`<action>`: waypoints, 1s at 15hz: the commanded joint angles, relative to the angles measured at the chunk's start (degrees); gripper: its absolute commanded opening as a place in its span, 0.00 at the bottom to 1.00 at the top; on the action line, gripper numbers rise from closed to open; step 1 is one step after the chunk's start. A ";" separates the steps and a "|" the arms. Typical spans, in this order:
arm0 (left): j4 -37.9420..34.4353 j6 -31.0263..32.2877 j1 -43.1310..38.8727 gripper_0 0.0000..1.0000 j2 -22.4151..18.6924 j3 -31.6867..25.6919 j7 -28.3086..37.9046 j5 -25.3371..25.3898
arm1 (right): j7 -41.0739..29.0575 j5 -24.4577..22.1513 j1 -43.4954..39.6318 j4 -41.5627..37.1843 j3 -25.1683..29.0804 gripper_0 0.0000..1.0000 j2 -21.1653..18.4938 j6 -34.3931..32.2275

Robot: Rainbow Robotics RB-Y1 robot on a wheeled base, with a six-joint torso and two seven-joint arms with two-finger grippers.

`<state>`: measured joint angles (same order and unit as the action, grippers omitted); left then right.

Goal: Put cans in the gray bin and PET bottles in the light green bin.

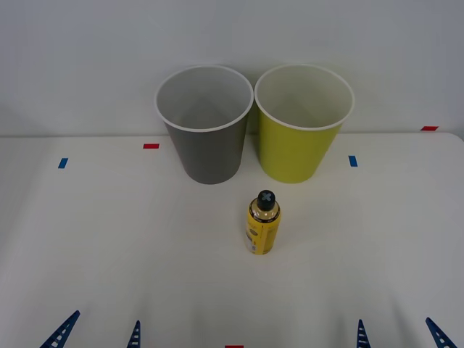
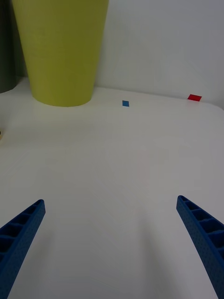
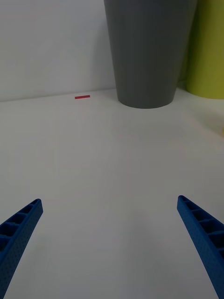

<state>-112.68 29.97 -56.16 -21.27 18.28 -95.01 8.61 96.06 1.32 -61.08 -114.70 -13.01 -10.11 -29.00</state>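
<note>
So far nothing is sorted: the small yellow bottle-shaped can stands upright on the white bench [image 1: 109, 246] just before the round yellow-green plastic bin [image 1: 302, 123], beside the dark-gray bin [image 1: 205, 125], while left gripper [image 1: 98, 332] and right gripper [image 1: 401, 332] wait with jaws released, well short of the yellow-green bin

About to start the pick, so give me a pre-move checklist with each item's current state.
1. Bottle-shaped can upright on the table, free of the bins: ok.
2. Light green bin upright, mouth open: ok.
3. Gray bin upright beside it: ok.
4. Right gripper open, holding nothing, at the near table edge: ok.
5. Left gripper open, holding nothing, at the near edge: ok.
6. Can cap screwed tight: cannot tell.
</note>
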 commanded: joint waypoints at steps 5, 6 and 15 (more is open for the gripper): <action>0.00 0.00 0.00 1.00 0.00 0.00 0.00 0.00 | 0.00 0.00 0.00 0.00 0.00 0.98 0.00 0.00; 0.00 0.00 0.00 1.00 0.00 0.00 0.00 0.00 | 0.00 0.00 0.00 0.00 0.00 0.98 0.00 0.00; 0.00 0.00 0.00 1.00 0.00 0.00 0.00 0.00 | 0.09 -0.09 0.88 2.46 -1.06 1.00 0.62 -0.53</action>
<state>-112.68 29.97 -56.16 -21.27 18.28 -95.01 8.61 96.13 1.21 -60.32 -112.52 -13.68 -9.59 -28.85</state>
